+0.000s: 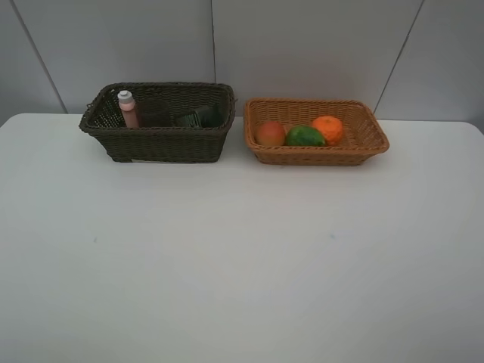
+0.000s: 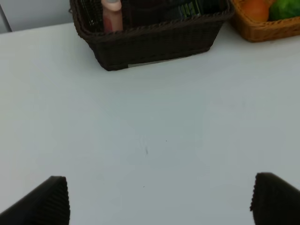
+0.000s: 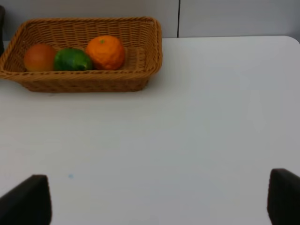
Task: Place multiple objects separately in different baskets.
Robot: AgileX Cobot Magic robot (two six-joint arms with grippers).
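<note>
The dark brown basket (image 1: 162,144) stands at the back left. It holds a pink white-capped bottle (image 1: 127,108), a dark green bottle (image 1: 198,117) and, between them, a dim cup shape (image 1: 156,116) that is hard to make out. The light tan basket (image 1: 318,156) to its right holds a red-orange peach-like fruit (image 1: 270,134), a green round fruit (image 1: 305,137) and an orange (image 1: 327,129). Neither arm shows in the high view. My left gripper (image 2: 159,201) is open and empty over bare table, short of the dark basket (image 2: 154,44). My right gripper (image 3: 157,199) is open and empty, short of the tan basket (image 3: 79,84).
The white table (image 1: 242,257) runs from the baskets to the front edge. A grey panelled wall (image 1: 302,45) rises right behind the baskets. The two baskets stand side by side with a narrow gap between them.
</note>
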